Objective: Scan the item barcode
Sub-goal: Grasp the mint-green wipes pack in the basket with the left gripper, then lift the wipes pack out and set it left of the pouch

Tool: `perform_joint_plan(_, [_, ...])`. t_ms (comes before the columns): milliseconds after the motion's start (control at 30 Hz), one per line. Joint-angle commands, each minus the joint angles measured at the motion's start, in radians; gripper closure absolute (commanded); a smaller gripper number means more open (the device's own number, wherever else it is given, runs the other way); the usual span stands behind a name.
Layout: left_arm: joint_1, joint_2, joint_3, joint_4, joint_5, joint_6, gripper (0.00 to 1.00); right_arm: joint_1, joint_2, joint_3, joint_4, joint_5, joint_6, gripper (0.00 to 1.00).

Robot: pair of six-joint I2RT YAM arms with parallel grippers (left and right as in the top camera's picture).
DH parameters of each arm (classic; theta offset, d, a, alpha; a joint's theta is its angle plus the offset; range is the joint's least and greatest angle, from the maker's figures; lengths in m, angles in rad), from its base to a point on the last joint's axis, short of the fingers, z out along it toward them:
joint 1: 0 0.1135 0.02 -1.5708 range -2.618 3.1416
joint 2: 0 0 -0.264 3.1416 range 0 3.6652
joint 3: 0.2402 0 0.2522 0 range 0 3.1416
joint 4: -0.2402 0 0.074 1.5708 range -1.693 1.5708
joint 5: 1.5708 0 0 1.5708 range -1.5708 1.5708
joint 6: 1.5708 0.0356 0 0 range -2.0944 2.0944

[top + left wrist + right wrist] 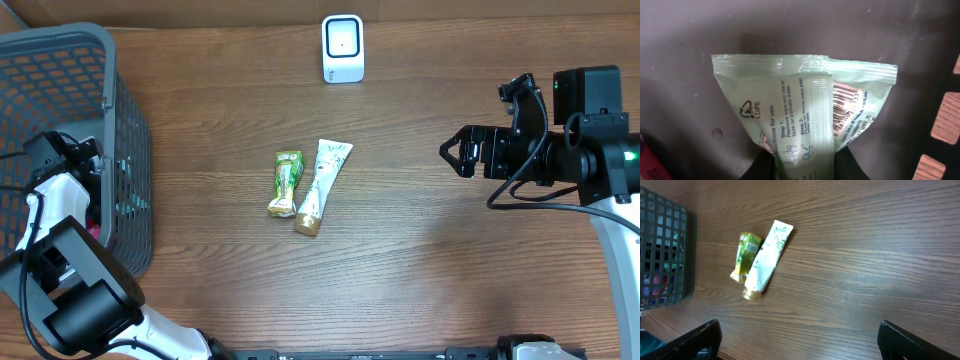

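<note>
Overhead: my left arm [50, 205] sits at the left edge of the counter [450, 280], folded over with the wrist dipped into the grey basket [70, 45]. Fingertips are hidden from this view. My right arm [590, 160] comes in from the right edge, forearm roughly level. The right fingers [465, 133] point left toward the middle, above bare wood and well apart from everything. The scanner [342, 48] stands at the far edge, centre. Mid-counter, a green sachet [287, 183] and a white tube [323, 185] lie just beside each other.

Left wrist: looking down at the basket floor. My left fingers [756, 171] are pinching the narrow lower end of a pale green wipe packet [790, 100], one finger on either side. The packet fans out wide away from me. Its printed side faces the camera, with the barcode [845, 102] on the right half. The use instructions run sideways and an LDPE mark is on the left. Can't tell whether the packet is lifted or lying on the floor. Wood shows through the basket holes at right.

Right wrist: my right fingers are spread wide, one tip in each lower corner, nothing between them. The camera is tilted down across the counter. The sachet and tube are ahead to the left. The basket wall is at far left, with coloured items visible through the mesh.
</note>
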Motion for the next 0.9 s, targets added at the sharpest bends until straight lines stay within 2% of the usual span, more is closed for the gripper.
perform_joint_plan(0, [-0.010,0.044,-0.011,-0.038,0.002,-0.021,0.88,0.005,-0.004,0.011,0.007,-0.006,0.003,0.00])
perform_joint_plan(233, [-0.009,0.044,0.226,-0.234,0.002,-0.021,0.92,0.005,-0.004,0.011,0.007,-0.006,0.003,0.00])
perform_joint_plan(367, [-0.009,0.044,0.447,-0.399,0.002,-0.022,0.96,0.005,-0.004,0.011,0.006,-0.006,0.003,0.00])
perform_joint_plan(633, [-0.011,0.044,0.945,-0.719,0.010,-0.082,0.93,0.005,-0.004,0.011,0.006,-0.007,0.003,0.00])
perform_joint_plan(700, [-0.014,0.043,1.063,-0.791,0.036,-0.089,0.93,0.005,-0.004,0.011,0.006,-0.007,0.003,0.00])
perform_joint_plan(867, [-0.022,0.020,1.287,-0.937,0.213,-0.088,0.89,0.005,-0.004,0.011,0.006,-0.010,0.004,0.00])
